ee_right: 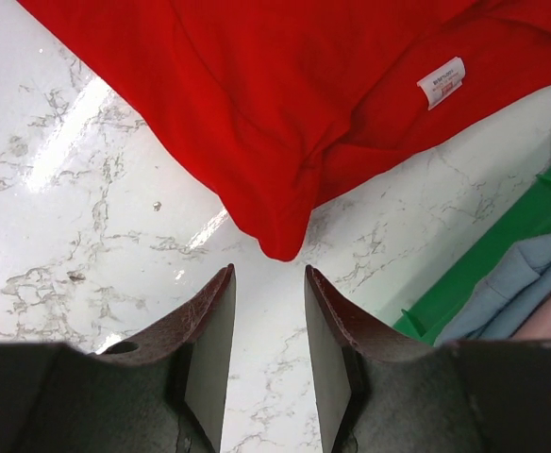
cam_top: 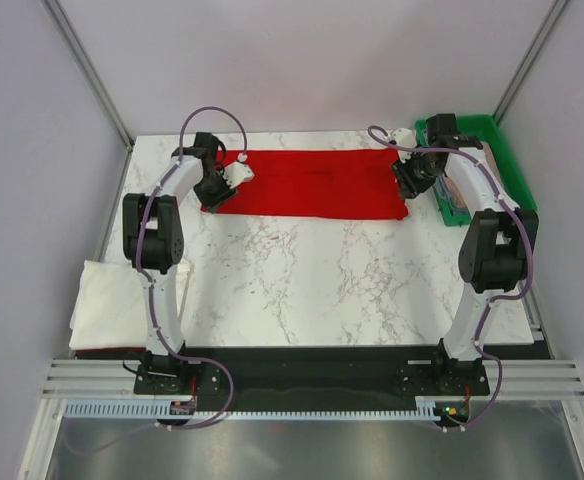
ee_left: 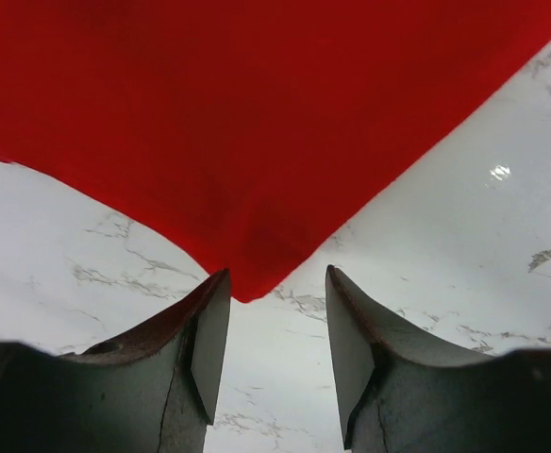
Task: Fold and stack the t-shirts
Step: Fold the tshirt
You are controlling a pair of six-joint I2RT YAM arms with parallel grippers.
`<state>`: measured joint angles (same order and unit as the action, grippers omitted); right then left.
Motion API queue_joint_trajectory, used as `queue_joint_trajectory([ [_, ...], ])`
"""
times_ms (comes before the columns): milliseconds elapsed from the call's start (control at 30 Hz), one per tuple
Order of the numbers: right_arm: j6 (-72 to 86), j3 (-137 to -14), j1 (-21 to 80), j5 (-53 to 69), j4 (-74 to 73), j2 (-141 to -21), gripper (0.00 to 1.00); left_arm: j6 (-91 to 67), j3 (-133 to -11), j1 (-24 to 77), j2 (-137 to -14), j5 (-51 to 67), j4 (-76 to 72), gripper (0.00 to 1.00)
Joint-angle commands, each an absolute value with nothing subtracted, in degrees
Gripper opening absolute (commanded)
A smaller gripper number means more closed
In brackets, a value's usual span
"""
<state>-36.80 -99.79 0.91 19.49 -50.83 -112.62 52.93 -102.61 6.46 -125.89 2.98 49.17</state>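
The job looks partway through, on my reading. The white t-shirt [cam_top: 112,300] lies as a neat folded square at the left edge of the surface [cam_top: 312,290], beside the left arm, with a thin reddish-pink edge showing under its near side (possibly another shirt beneath it, though I cannot tell). The red t-shirt [cam_top: 307,183] is the one in hand. It lies toward the far side of the surface as a long flat band running left to right, so its lengthwise folding appears done. What seems to be left is bringing it end over end into a square and setting it on the pile. More cloth waits in the green tray [cam_top: 507,165] at the far right, where the right wrist view shows a grey-blue piece [ee_right: 502,293] and a pale pink sliver next to it. An arm is posted at each end of the band. The left pincer [ee_left: 275,283] stands fairly wide and holds nothing, with a near corner of the red cloth pointing into the gap between its tips. The right pincer [ee_right: 268,278] is parted more narrowly and is also empty, with the opposite corner just ahead of its tips. The shirt is a saturated, even red, smooth at the left end. At the right end it is bunched into soft ridges, layers overlap, and the small white neck label [ee_right: 442,82] lies exposed on top.
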Motion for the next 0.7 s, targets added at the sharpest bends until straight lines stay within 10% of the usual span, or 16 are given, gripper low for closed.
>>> queue_joint_trajectory([
  [0,-36.5,-99.1,1.3,20.7,-51.2,-108.9,0.43,55.7,-107.1,6.4,-127.2,2.0,48.4,0.52],
  [667,-36.4,-102.1,2.0,21.1,-51.3,-110.7,0.43,56.1,-108.3,6.6,-132.3,1.1,51.9,0.48],
])
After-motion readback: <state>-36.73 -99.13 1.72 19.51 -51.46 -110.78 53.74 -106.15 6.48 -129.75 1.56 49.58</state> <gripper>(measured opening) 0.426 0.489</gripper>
